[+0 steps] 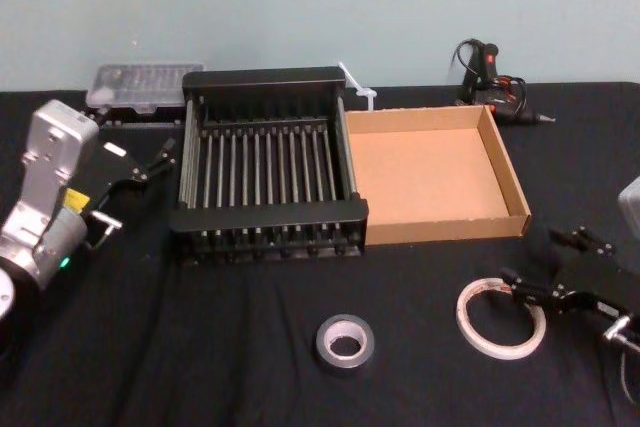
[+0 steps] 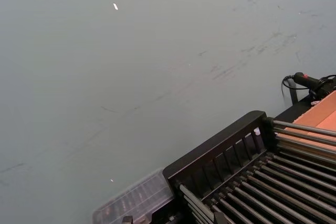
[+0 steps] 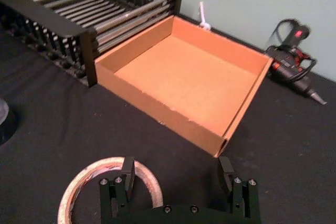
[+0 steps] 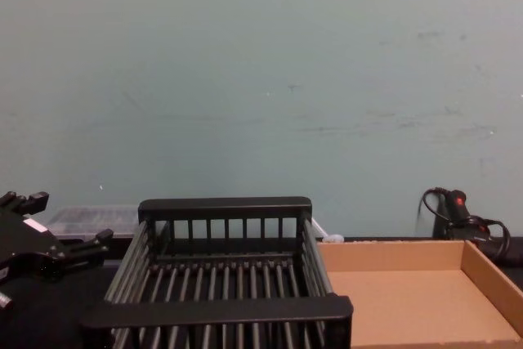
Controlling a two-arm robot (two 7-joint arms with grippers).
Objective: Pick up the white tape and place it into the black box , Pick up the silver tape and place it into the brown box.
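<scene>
the right gripper (image 1: 522,285), jaws open, hovers near the rim of the flat-lying white tape (image 1: 500,318), closer than the left gripper (image 1: 150,162), likewise open.

A workshop or robotics lab bench: a counter (image 1: 250,367) draped in black cloth stands against a bare, scuffed pale green wall (image 4: 261,79), with a glue gun (image 1: 492,82) and its cable and a clear plastic case of small bits (image 1: 140,85) lying along the back edge
</scene>
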